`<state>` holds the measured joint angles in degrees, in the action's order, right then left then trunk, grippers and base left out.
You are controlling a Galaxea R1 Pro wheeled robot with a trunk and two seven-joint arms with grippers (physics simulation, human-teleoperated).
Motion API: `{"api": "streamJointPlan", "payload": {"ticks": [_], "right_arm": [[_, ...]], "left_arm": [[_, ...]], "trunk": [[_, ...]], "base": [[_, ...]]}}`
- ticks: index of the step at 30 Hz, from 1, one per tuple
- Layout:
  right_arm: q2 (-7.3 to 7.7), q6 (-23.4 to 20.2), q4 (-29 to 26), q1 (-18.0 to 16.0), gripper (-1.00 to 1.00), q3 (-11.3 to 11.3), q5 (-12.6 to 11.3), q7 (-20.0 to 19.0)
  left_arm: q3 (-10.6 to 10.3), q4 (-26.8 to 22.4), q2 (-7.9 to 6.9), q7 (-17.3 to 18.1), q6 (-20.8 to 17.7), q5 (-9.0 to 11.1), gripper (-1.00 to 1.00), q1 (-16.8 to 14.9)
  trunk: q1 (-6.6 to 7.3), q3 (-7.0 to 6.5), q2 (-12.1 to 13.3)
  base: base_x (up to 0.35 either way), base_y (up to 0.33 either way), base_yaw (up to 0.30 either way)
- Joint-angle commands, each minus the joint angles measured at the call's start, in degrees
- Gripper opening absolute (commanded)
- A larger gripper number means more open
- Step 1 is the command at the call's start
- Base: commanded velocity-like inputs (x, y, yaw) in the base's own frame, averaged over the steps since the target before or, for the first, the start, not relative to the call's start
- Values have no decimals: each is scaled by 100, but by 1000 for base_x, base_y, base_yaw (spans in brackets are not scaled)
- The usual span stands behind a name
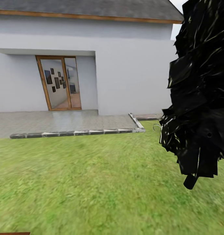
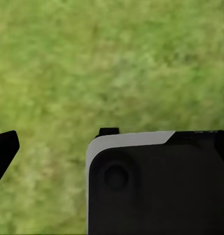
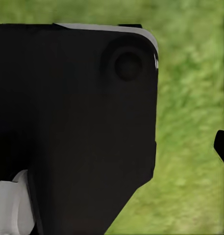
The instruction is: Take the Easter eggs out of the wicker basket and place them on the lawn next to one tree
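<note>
The lawn (image 1: 92, 182) of mottled green grass spreads across the lower half of the head view. At the right hangs a mass of dark, angular, pale-speckled leaves of a tree (image 1: 200, 98); its trunk is hidden. The eggs and the wicker basket are out of view. In the left wrist view one black fingertip (image 2: 5, 149) hangs over grass beside a black and white part of the robot (image 2: 156, 186). In the right wrist view another black fingertip (image 3: 222, 147) shows past a large black robot part (image 3: 72, 122). Nothing shows between the fingers.
A white house (image 1: 125, 65) with a wood-framed glass door (image 1: 59, 83) stands ahead. A grey paved patio (image 1: 59, 122) with a stone kerb (image 1: 76, 133) lies between it and the grass. A brown sliver (image 1: 10, 233) shows at the lower left edge.
</note>
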<state>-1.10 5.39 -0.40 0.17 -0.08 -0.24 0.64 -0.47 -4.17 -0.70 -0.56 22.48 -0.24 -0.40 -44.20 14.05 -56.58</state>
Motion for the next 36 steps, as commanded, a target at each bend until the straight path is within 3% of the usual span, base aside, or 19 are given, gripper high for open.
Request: {"api": "streamJointPlan", "payload": {"ticks": [1,13,22,36], "right_arm": [[-2,14,-4,1,100,-1,-3,7],[-4,15,-4,1,100,-1,-1,7],[-1,14,-4,1,100,-1,-1,7],[1,15,-4,1,100,-1,-2,7]], "left_arm": [[-6,5,-1,-6,19,-3,100,-4],[-6,4,-1,-6,19,-3,100,-4],[-6,6,-1,-6,19,-3,100,-4],[-6,4,-1,-6,19,-3,100,-3]], "trunk": [[-4,6,-3],[-4,7,-3],[-4,7,-3],[-4,8,-3]], "base": [[310,-83,25],[310,-25,108],[290,137,210],[283,115,31]]}}
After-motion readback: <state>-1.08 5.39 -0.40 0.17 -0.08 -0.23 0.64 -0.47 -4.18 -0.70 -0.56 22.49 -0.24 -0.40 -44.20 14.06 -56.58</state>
